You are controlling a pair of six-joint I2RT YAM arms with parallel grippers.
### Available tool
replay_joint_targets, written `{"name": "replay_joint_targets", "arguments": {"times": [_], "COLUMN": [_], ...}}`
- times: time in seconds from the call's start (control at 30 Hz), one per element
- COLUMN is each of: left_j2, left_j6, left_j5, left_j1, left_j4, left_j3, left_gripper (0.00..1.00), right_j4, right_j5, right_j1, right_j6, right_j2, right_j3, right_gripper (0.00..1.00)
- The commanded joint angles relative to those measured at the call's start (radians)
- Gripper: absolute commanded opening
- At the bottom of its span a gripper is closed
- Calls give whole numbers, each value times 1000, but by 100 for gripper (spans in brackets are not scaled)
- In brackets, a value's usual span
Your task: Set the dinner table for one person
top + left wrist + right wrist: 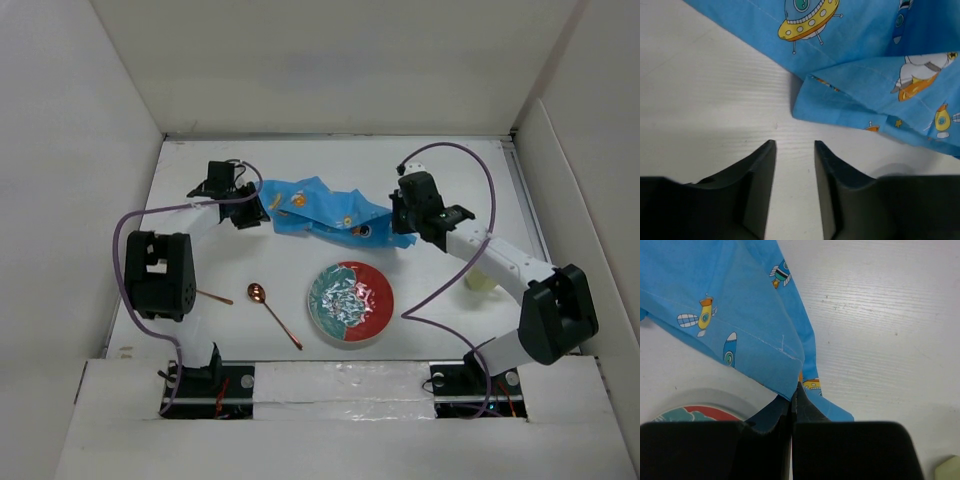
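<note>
Presently the right hand (pixel 794 390) has its two fingers pressed together with no gap, pinching the hem of a blue cloth (pixel 715 280) printed with rockets and flying saucers. The fabric spreads away from the fingertips, ahead and to the left in the wrist view. Close on that hand's left side the rim of a red and teal plate (pixel 710 401) shows, near the cloth's edge. A pale yellowish thing (pixel 951 467) sits off to the hand's right, too cropped to identify. Ahead and to the right of the fingertips lies the bare white desk (pixel 890 315).

The left hand (pixel 795 145) is partly open, with a narrow gap between its dark fingers and nothing in it. Only the desk shows through the gap. A folded edge of the cloth lies just ahead of the fingertips, apart from them.

From above, the cloth lies crumpled between the two hands, the left hand at one end and the right hand at the other. The desk runs under both hands and out to white walls at the back, left and right. The plate sits nearer the arm bases than the right hand, with shiny glare on its middle. A copper spoon (pixel 272 312) lies beside the plate, on the near side of the left hand. A thin brown handle (pixel 215 297) pokes out from under the left arm, the rest of it hidden.
</note>
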Motion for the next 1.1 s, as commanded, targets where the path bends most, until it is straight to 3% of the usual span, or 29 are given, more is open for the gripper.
{"name": "replay_joint_targets", "arguments": {"times": [0.0,0.07,0.13,0.43,0.57,0.6,0.67,0.83,0.93,1.03,1.07], "left_j2": [83,145,206,286,312,314,304,233,203,240,261], "left_j6": [-9,9,35,69,84,87,87,95,92,83,80], "left_j5": [93,82,54,27,14,11,11,-21,-88,-156,-172], "left_j1": [-19,-43,-74,-74,-95,-95,-95,-95,-95,-86,-77], "left_j4": [83,74,31,13,8,4,2,-64,-122,-191,-219], "left_j3": [50,85,150,181,178,176,171,246,380,616,777], "left_gripper": [30,30,37,43,29,17,1,0,0,0,0], "right_j4": [60,57,54,60,60,62,60,65,68,51,44], "right_j5": [-47,-56,-65,-85,-82,-79,-78,-62,-50,-30,-18], "right_j1": [-11,-21,-21,-30,-30,-30,-39,-57,-102,-145,-154], "right_j6": [18,18,24,31,35,36,35,24,10,-14,-18], "right_j2": [-18,-3,8,2,0,0,2,17,74,183,215], "right_j3": [2,10,20,11,13,16,22,63,175,377,440], "right_gripper": [0,0,0,0,0,0,0,0,0,0,0]}}
